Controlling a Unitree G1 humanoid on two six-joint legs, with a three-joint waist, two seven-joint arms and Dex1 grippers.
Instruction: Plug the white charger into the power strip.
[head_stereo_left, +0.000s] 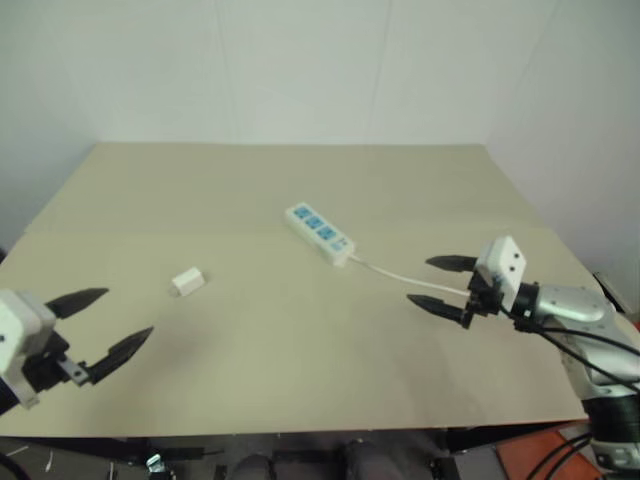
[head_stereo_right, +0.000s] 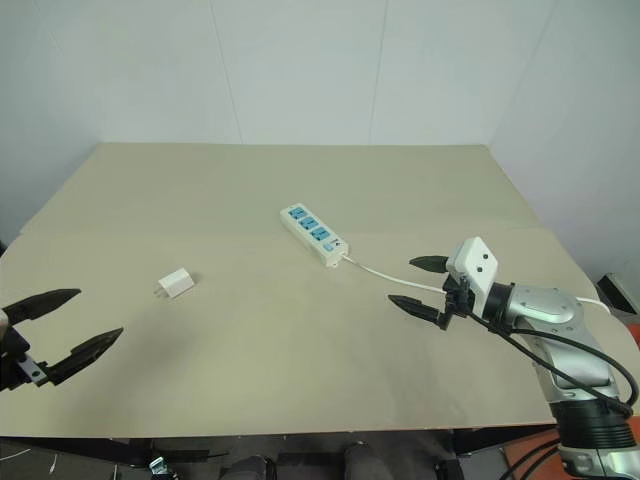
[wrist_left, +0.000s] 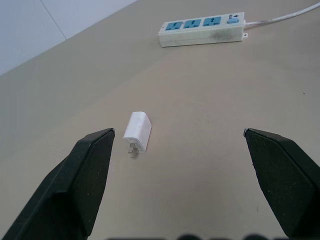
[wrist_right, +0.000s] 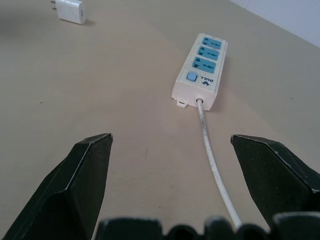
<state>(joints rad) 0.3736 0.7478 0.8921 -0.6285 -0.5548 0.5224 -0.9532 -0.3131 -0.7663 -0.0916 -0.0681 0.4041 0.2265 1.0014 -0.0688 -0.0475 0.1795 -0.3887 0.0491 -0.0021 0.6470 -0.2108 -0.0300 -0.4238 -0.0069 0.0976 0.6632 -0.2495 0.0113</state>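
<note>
While lying flat near the tabletop (head_stereo_right: 420, 390) centre, strip (head_stereo_right: 314, 234) trailing cord (head_stereo_right: 385, 274) toward right edge; charger (head_stereo_right: 176, 283) on its side toward left edge, well apart. Left end effector (head_stereo_right: 60, 335) and right end effector (head_stereo_right: 418, 284) spread wide, empty, above near corners.

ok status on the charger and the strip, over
Left gripper and right gripper both open, empty. White charger lying loose on the table, apart from power strip. Nothing between them.
</note>
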